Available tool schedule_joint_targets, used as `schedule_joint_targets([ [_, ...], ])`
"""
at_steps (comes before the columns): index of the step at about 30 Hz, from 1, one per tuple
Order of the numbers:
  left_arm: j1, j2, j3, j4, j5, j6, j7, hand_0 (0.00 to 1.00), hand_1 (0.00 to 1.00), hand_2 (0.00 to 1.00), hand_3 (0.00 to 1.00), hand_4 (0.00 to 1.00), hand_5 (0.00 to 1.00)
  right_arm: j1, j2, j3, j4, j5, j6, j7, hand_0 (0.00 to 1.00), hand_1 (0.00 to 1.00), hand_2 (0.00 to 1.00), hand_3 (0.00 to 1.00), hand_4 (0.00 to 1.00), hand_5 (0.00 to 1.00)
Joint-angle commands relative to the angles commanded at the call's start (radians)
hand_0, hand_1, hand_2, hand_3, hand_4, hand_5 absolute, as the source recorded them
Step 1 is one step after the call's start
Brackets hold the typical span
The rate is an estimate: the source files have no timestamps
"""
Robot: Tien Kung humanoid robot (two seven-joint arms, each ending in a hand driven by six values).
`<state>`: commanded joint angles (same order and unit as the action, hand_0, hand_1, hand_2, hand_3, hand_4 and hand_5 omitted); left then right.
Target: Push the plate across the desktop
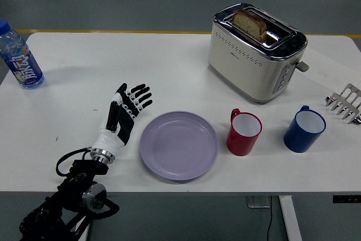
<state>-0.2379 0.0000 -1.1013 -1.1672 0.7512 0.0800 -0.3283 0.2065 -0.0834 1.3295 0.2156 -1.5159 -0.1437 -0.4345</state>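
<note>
The left robot hand (125,111) is held above the white bench (84,71) with fingers extended and spread, gripping nothing. The right robot hand is not in view. The purple plate (179,145) rests on the bench just to the right of the robot hand, with a clear gap between rim and fingers. The plate appears rigid, light and smooth-bottomed, so it should slide readily; no grasp is required, and contact is best made against the left rim with the side of the hand. A red mug (243,132) stands just beyond the plate's right edge and could be struck. Further right stands a blue mug (304,128). A toaster (256,51) holding bread sits at the far right.
</note>
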Motion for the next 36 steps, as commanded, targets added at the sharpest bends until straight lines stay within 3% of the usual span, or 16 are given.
schedule_joint_targets([
  [6,-0.001,0.026,-0.095,0.009,0.033,-0.016,0.042,0.749,0.763,0.761,0.673,0.580,0.998,-0.004,0.000,0.001,0.000,0.001,-0.003,0.001,0.680,0.640,0.710,0.587,0.293,0.176],
  [15,0.043,0.129,-0.278,-0.055,0.057,0.012,0.041,0.748,0.760,0.760,0.671,0.579,0.998,-0.002,0.000,-0.003,-0.004,0.016,-0.008,0.010,0.680,0.640,0.710,0.587,0.293,0.176],
  [22,0.090,0.170,-0.425,-0.127,0.082,0.035,0.046,0.743,0.754,0.757,0.669,0.580,0.998,0.007,0.001,-0.006,-0.005,0.022,-0.010,0.014,0.680,0.640,0.710,0.587,0.293,0.176],
  [23,0.102,0.175,-0.460,-0.142,0.090,0.036,0.050,0.658,0.730,0.749,0.665,0.583,0.998,0.008,0.000,-0.008,-0.006,0.025,-0.011,0.015,0.680,0.640,0.710,0.587,0.293,0.176],
  [28,0.132,0.186,-0.585,-0.189,0.107,0.056,0.054,0.658,0.730,0.749,0.665,0.583,0.998,0.010,0.001,-0.009,-0.006,0.028,-0.011,0.015,0.680,0.640,0.710,0.587,0.293,0.176],
  [29,0.136,0.189,-0.625,-0.196,0.114,0.060,0.055,0.353,0.521,0.664,0.559,0.590,0.998,0.010,0.001,-0.007,-0.005,0.026,-0.011,0.014,0.680,0.640,0.710,0.587,0.293,0.177],
  [34,0.142,0.206,-0.753,-0.208,0.122,0.106,0.059,0.353,0.521,0.664,0.559,0.590,0.998,0.010,0.001,-0.006,-0.005,0.024,-0.010,0.011,0.680,0.640,0.710,0.587,0.293,0.177],
  [35,0.143,0.211,-0.771,-0.214,0.132,0.128,0.065,0.080,0.190,0.261,0.282,0.584,0.998,0.010,0.001,-0.006,-0.005,0.024,-0.009,0.011,0.678,0.640,0.710,0.587,0.293,0.176],
  [36,0.143,0.213,-0.780,-0.216,0.137,0.141,0.068,0.080,0.190,0.261,0.282,0.584,0.998,0.010,0.001,-0.006,-0.005,0.024,-0.009,0.011,0.678,0.640,0.710,0.587,0.293,0.176],
])
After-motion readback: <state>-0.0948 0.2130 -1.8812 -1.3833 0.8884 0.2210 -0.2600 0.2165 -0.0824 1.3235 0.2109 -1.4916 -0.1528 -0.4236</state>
